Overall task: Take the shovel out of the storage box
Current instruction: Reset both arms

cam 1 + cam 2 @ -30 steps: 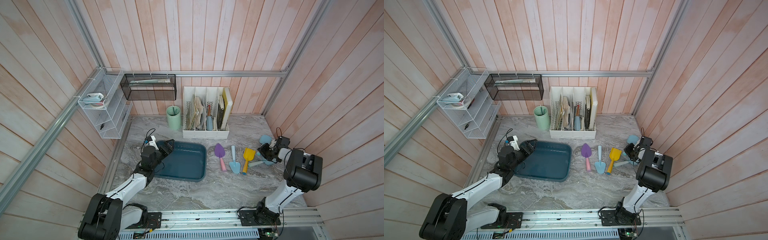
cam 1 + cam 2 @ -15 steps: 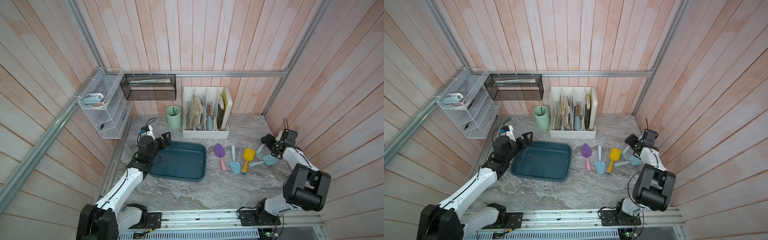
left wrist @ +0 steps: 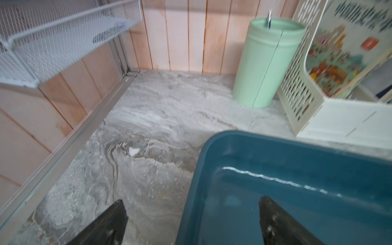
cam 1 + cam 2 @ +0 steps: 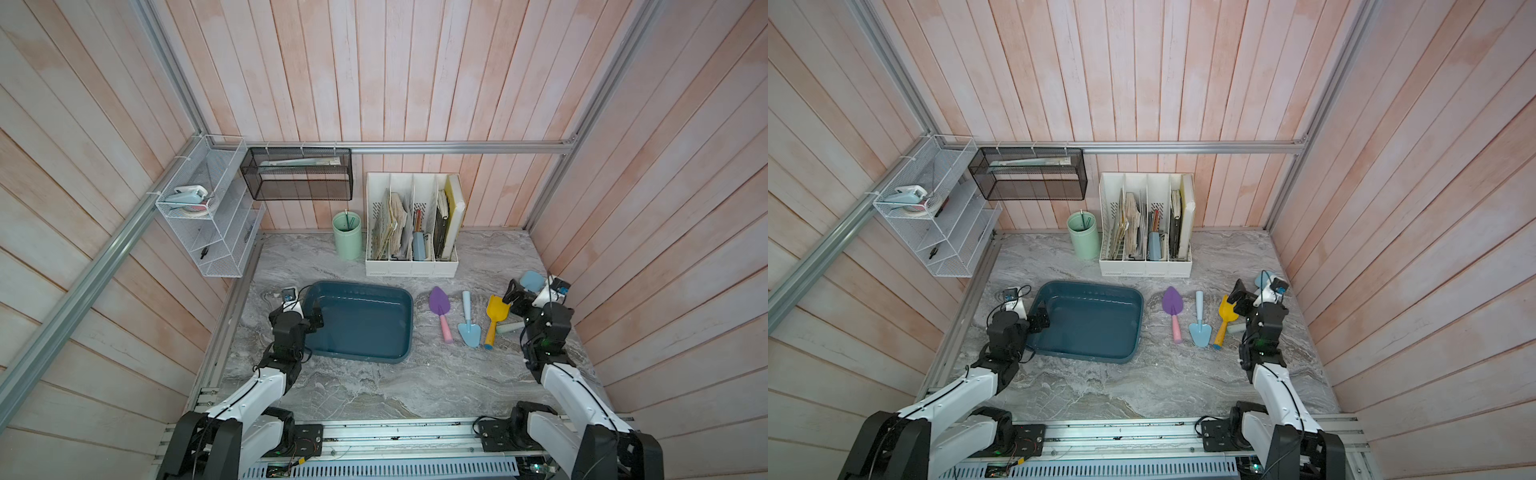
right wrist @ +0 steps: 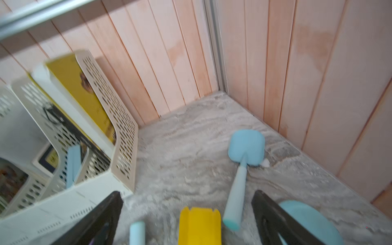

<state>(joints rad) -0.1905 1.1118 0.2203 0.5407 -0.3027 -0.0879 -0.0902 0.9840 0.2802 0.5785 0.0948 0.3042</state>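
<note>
The storage box (image 4: 361, 328) holds no shovel; its teal floor shows bare in both top views. The shovels lie on the marble table (image 4: 374, 386) to its right. A purple shovel (image 4: 439, 305), a light blue trowel (image 4: 469, 332) and a yellow shovel (image 4: 496, 311) lie side by side. Farther right, by the wall, are a square blue shovel (image 5: 246, 148) and a round blue blade (image 5: 307, 220).

The right gripper (image 4: 519, 297) hangs over these last ones, jaws wide apart and gripping nothing. The left gripper (image 4: 306, 309) straddles the box's left rim with one finger inside and one outside. Its jaws are also wide apart, and whether either finger touches the rim I cannot tell.

By my reading the taking-out is finished and the step in hand is clearing away. The next move calls for the right gripper to rise and draw back without nudging the handles beneath it. The left gripper should then lift off the rim without dragging the box.
</note>
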